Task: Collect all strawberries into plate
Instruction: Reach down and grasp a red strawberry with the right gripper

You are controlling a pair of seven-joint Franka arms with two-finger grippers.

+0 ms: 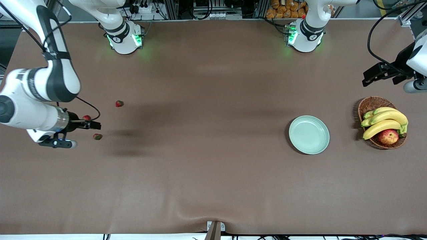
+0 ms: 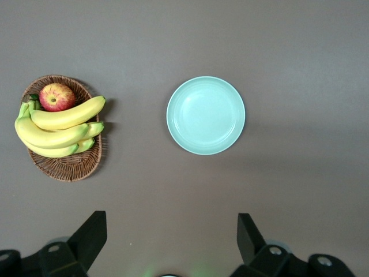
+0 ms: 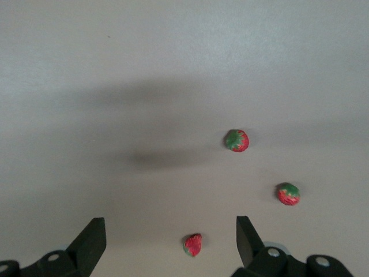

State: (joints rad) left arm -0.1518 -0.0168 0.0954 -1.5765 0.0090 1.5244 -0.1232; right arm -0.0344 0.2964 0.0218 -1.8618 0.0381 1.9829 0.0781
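Observation:
Three small red strawberries lie on the brown table at the right arm's end: one (image 1: 119,103), one (image 1: 86,117) partly covered by the right hand, and one (image 1: 97,136). My right gripper (image 1: 93,125) hangs open over them. In the right wrist view one strawberry (image 3: 193,244) lies on the table between the open fingers of my right gripper (image 3: 171,239), and two more (image 3: 237,140) (image 3: 287,194) lie apart from it. The mint-green plate (image 1: 309,134) sits empty toward the left arm's end and also shows in the left wrist view (image 2: 206,115). My left gripper (image 1: 372,76) (image 2: 171,236) waits open and empty in the air beside the basket.
A brown wicker basket (image 1: 367,106) (image 2: 63,167) with bananas (image 1: 383,121) and an apple (image 1: 388,136) stands beside the plate at the left arm's end. Bare brown table lies between the strawberries and the plate.

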